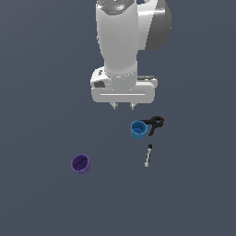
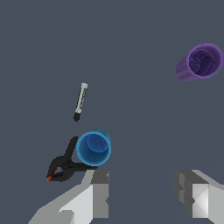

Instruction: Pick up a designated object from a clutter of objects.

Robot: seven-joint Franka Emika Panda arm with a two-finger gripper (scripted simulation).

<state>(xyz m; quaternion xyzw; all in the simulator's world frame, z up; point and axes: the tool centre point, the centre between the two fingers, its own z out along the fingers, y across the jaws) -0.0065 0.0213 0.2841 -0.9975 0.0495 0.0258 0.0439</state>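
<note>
The blue cup (image 1: 138, 129) stands upright on the grey floor, touching the black clamp with a red tip (image 1: 156, 123) on the exterior view's right. It also shows in the wrist view (image 2: 93, 148), with the clamp (image 2: 63, 165) beside it. My gripper (image 1: 123, 106) hangs open and empty above the floor, up and to the exterior view's left of the blue cup. In the wrist view the gripper (image 2: 142, 192) shows two spread fingers (image 2: 99, 192), with the cup just beyond one finger.
A purple cup (image 1: 80, 163) stands apart at the exterior view's lower left; it also shows in the wrist view (image 2: 199, 61). A thin white-and-black marker (image 1: 148, 155) lies just below the blue cup; it also shows in the wrist view (image 2: 80, 101).
</note>
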